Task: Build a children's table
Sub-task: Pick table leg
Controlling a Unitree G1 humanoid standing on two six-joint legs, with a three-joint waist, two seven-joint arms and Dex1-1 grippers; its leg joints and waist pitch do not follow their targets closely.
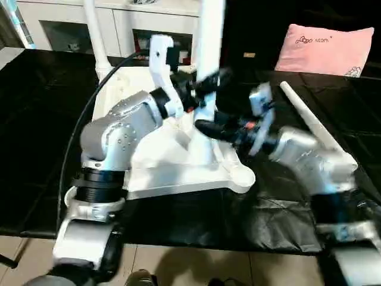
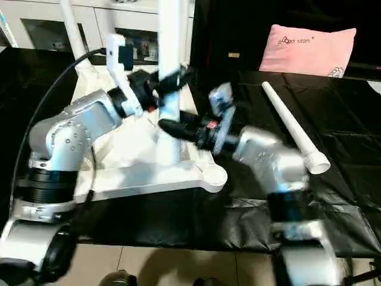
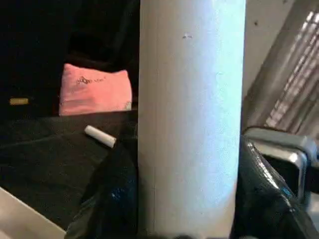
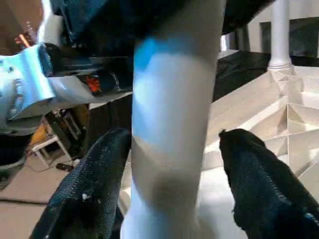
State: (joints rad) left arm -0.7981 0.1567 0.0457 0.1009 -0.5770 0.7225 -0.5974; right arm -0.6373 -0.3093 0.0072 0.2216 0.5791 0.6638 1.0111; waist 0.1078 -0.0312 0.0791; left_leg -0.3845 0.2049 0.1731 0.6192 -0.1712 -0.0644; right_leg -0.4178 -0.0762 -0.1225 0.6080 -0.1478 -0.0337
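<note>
1. The left gripper (image 1: 205, 83) clamps its two black fingers (image 3: 112, 194) on the upright white leg (image 1: 208, 53), one finger pressed to each side of the tube, partway up its length.
2. The right gripper (image 1: 208, 126) sits lower on the same leg, near its foot; its fingers (image 4: 87, 199) stand on both sides of the tube, one against it and the other with a gap, so they are spread and not pinching.
3. The leg rises from the upside-down tabletop (image 1: 178, 173), whose ribbed underside faces up.
4. A second leg (image 1: 95, 36) stands upright at the tabletop's far left corner.
5. A third leg (image 2: 292, 128) lies loose on the black cloth (image 1: 36, 137), to the right of the tabletop, apart from it.
6. A pink pillow (image 1: 326, 50) rests beyond that loose leg, at the far right.
7. A white cabinet (image 1: 71, 27) with glass doors stands behind the table.
</note>
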